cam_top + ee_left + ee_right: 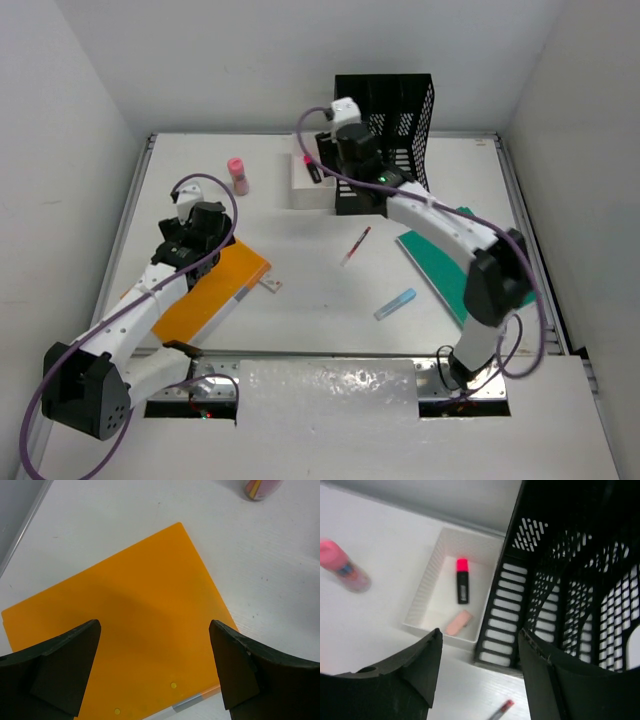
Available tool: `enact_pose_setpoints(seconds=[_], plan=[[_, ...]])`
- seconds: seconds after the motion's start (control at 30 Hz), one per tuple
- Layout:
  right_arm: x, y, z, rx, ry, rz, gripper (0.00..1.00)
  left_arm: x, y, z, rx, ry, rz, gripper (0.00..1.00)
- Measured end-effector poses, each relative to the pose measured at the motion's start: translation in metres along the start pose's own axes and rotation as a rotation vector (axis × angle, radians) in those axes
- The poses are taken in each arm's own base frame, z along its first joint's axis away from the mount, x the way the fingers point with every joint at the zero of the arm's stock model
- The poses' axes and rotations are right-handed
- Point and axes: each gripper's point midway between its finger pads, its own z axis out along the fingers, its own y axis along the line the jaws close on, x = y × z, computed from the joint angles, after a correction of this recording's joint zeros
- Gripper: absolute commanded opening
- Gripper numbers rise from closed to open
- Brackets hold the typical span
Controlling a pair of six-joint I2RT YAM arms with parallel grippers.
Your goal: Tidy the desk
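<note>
The desk [320, 310] is a white tabletop with loose items on it. An orange folder [215, 290] lies flat at the left. My left gripper [207, 232] hovers over it, open and empty; in the left wrist view the folder [130, 610] fills the space between the open gripper [154, 630] tips. My right gripper [345, 168] is open and empty at the back. It is above the near corner where the small white box [427, 587] meets the black mesh file rack [560, 570]. The box holds a black-and-pink highlighter [463, 582] and a pink eraser [459, 622].
A pink-capped tube [238, 175] stands left of the white box [305, 185]. A red pen [355, 245], a blue marker [395, 304] and a small white piece [270, 286] lie mid-desk. A green folder [445, 265] lies under the right arm. Walls enclose the desk.
</note>
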Motion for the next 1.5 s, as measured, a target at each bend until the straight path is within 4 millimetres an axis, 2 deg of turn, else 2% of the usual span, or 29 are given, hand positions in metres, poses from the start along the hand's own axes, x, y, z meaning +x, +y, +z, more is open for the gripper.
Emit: enact_pose_setpoints(seconds=[0.03, 0.1, 0.17, 0.37, 0.43, 0.47, 0.57, 0.73, 0.93, 1.13, 1.37, 1.5], plan=[[-0.002, -0.007, -0.016, 0.014, -0.012, 0.054, 0.60, 0.000, -0.001, 0.000, 0.002, 0.000, 0.000, 0.87], [0.015, -0.018, -0.042, 0.043, 0.018, 0.132, 0.60, 0.000, -0.002, 0.000, 0.007, 0.003, 0.001, 0.87], [0.053, -0.024, -0.062, 0.071, 0.084, 0.210, 0.60, 0.002, -0.003, 0.001, 0.013, 0.008, 0.004, 0.87], [0.208, -0.027, -0.094, 0.170, 0.396, 0.311, 0.60, 0.004, -0.007, 0.000, 0.036, 0.020, 0.005, 0.87], [0.236, -0.028, -0.103, 0.197, 0.447, 0.339, 0.59, 0.004, -0.008, 0.000, 0.042, 0.023, 0.005, 0.87], [0.243, -0.028, -0.105, 0.206, 0.456, 0.354, 0.58, 0.004, -0.008, 0.000, 0.043, 0.023, 0.005, 0.87], [0.246, -0.026, -0.100, 0.220, 0.443, 0.402, 0.58, 0.004, -0.009, 0.000, 0.048, 0.025, 0.007, 0.87], [0.246, -0.013, -0.074, 0.217, 0.387, 0.485, 0.56, 0.003, -0.009, -0.001, 0.052, 0.021, 0.004, 0.87], [0.253, -0.002, -0.047, 0.266, 0.387, 0.587, 0.49, 0.002, -0.009, -0.002, 0.054, 0.016, 0.000, 0.87], [0.257, 0.006, -0.032, 0.333, 0.378, 0.646, 0.41, -0.001, -0.008, -0.005, 0.057, 0.006, -0.008, 0.87], [0.246, 0.027, -0.035, 0.367, 0.367, 0.598, 0.35, -0.002, -0.007, -0.005, 0.054, -0.001, -0.011, 0.87], [0.255, 0.030, -0.046, 0.385, 0.397, 0.562, 0.35, -0.002, -0.007, -0.005, 0.053, -0.001, -0.010, 0.87]])
